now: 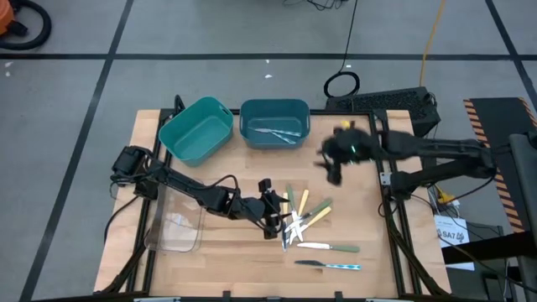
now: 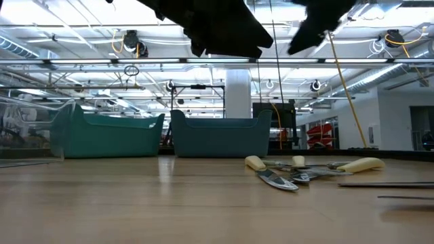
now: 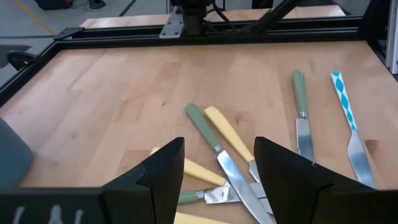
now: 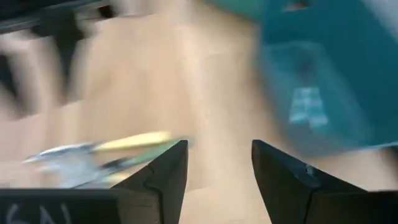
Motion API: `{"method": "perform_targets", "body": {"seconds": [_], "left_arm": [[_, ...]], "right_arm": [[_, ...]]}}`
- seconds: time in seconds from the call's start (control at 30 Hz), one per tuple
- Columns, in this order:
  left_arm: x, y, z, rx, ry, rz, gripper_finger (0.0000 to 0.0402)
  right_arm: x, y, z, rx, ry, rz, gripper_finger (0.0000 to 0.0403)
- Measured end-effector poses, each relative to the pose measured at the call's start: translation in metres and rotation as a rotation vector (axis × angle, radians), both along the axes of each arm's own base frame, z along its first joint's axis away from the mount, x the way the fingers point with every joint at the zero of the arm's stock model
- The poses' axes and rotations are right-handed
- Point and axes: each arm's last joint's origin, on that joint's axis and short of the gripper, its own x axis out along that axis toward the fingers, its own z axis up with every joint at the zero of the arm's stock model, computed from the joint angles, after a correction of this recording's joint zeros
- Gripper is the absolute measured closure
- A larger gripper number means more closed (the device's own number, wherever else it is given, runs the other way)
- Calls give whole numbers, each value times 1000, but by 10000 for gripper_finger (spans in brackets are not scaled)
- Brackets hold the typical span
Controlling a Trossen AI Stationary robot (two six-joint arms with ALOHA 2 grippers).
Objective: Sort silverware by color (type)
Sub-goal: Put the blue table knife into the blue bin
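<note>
The silverware lies in a loose pile (image 1: 300,220) on the wooden table: knives with yellow and pale green handles crossing each other (image 3: 214,140). Two more knives lie apart nearer the front edge, one green-handled (image 1: 331,247) and one with a blue-and-white handle (image 1: 331,265). My left gripper (image 3: 219,168) is open and hovers just left of the pile (image 1: 273,211), touching nothing. My right gripper (image 4: 219,168) is open in the air (image 1: 332,164) between the right teal bin (image 1: 275,126) and the pile. That bin holds a few pale utensils (image 1: 278,132).
A second teal bin (image 1: 196,130) stands left of the first, at the table's far side. A clear tray (image 1: 176,226) sits near the left edge. The table's right part (image 1: 361,210) is bare wood. In the low view both grippers hang high above the utensils (image 2: 298,169).
</note>
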Motion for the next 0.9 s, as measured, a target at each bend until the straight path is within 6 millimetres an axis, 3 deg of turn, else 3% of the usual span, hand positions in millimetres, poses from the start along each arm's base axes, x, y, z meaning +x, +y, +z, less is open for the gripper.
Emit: {"method": "perform_targets", "body": {"seconds": [0.2,0.43,0.9], "left_arm": [[-1,-3,0,-17,-2,0,199],[-3,-10,0,-88,-11,14,199],[-7,-24,0,-179,-37,54,199]], "right_arm": [[-19,61,-24,124,44,103,230],[-28,123,-46,175,161,182,230],[-66,231,-104,174,389,238,230]]}}
